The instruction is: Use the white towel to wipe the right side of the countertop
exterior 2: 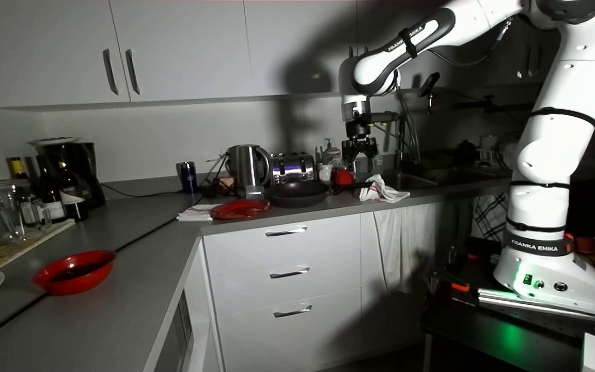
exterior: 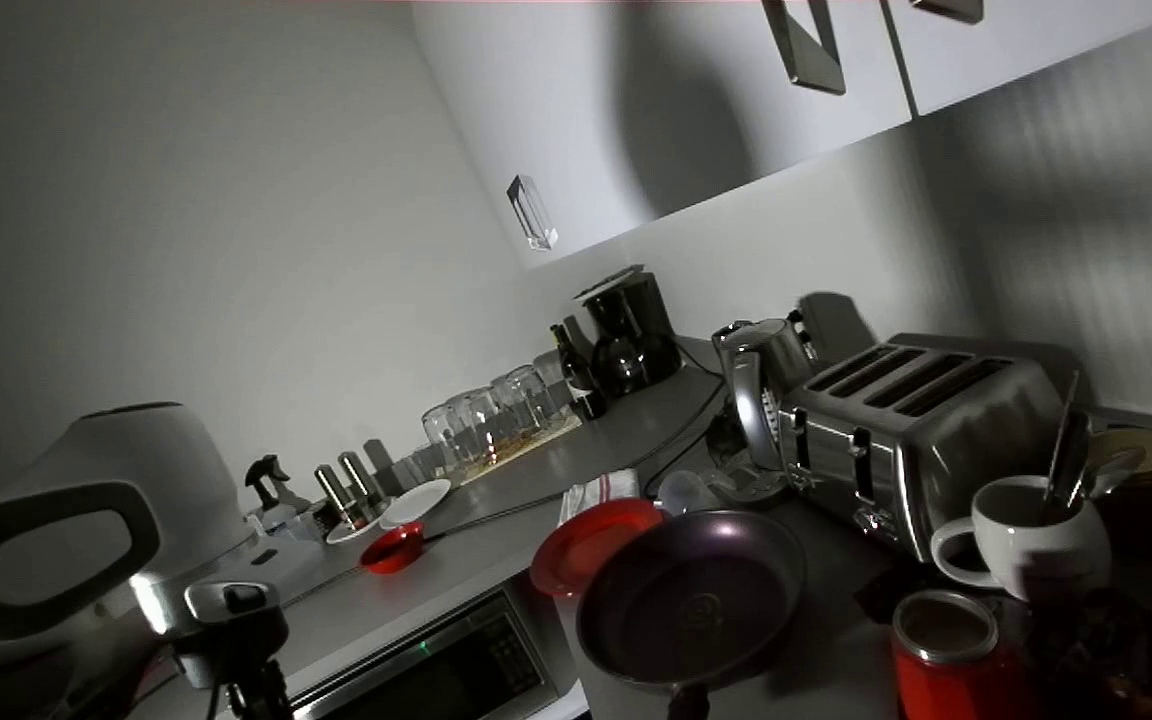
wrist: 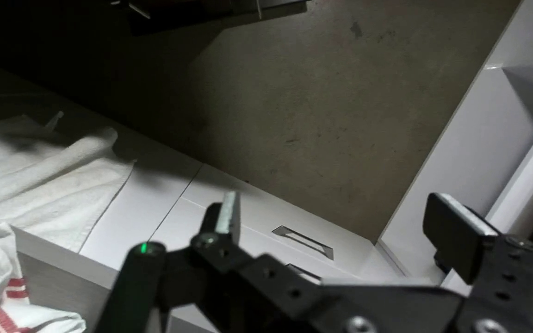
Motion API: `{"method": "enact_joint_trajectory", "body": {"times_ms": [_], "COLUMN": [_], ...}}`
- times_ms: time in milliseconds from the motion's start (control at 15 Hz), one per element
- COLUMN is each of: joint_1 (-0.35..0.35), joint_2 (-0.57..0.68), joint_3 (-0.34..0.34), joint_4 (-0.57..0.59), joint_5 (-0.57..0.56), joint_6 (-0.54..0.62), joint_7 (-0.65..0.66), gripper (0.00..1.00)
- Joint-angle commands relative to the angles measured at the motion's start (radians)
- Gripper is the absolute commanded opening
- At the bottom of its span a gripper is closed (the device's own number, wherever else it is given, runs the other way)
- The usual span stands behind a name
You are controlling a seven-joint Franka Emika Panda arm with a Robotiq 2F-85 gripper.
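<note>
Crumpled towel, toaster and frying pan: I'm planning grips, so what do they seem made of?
Crumpled towel: cloth, perhaps cotton, matt; it lies in soft folds.
Toaster: metal, probably steel, shiny; its sides carry bright reflections.
Frying pan: probably metal with a dark, satiny coating; light glints softly along its rim.

Pan [exterior 2: 297, 195]: on the countertop [exterior 2: 132, 289] in an exterior view
Toaster [exterior 2: 292, 169]: twelve o'clock from pan
Kettle [exterior 2: 246, 166]: nine o'clock from toaster
Towel [exterior 2: 381, 191]: three o'clock from pan
</note>
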Motion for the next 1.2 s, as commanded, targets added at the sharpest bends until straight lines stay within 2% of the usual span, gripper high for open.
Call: {"method": "enact_joint_trajectory", "body": {"times_ms": [0,733,1133], "joint_1": [-0.037,-0.173,-0.226], "joint_2": [-0.004,0.005,0.052], "joint_3": [-0.033,-0.132,-0.189], "joint_4": [-0.002,0.005,0.03], "joint_5": [-0.049,-0.228,-0.295], "joint_6": [0.045,0.224,0.294], "joint_7": [0.012,0.025,-0.019], "gripper": [1.0,1.0,1.0]}}
